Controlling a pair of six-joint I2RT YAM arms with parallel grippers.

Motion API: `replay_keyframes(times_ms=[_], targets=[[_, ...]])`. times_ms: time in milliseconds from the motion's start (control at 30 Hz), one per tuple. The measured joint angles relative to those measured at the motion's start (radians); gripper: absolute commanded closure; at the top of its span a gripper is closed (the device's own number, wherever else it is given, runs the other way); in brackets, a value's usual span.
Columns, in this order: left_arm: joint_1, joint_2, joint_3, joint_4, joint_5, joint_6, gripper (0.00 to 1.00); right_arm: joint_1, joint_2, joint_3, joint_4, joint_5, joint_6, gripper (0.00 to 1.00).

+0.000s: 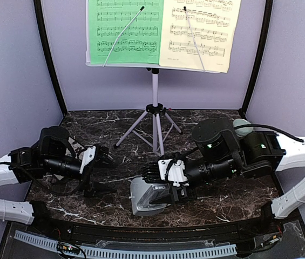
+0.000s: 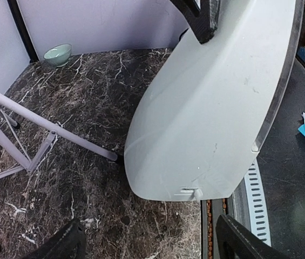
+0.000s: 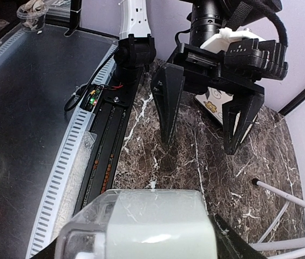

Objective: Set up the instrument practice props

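Since the metronome pinched in the jaws of the right gripper looks stiff, light and slick, we favour gripping its wider base, while the left gripper gapes wide, empty.

The left arm and right arm wear white shells over black cylindrical joints, with black cables looping alongside. Small green lights dot the right arm's housings. The left gripper and right gripper each carry a white mount and 2 black fingers.
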Motion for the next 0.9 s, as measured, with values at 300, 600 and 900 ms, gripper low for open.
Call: replay_keyframes(times_ms=[300, 600, 900], targets=[[-0.04, 0.055, 0.015, -0.048, -0.017, 0.109, 0.01, 0.004, 0.0, 0.012, -0.038, -0.003, -0.023, 0.95], [-0.097, 0.126, 0.015, -0.026, -0.049, 0.164, 0.04, 0.005, 0.0, 0.014, -0.039, 0.001, -0.025, 1.0], [-0.141, 0.188, 0.018, 0.025, -0.077, 0.176, 0.08, 0.005, 0.0, 0.014, -0.035, 0.01, -0.024, 1.0]])
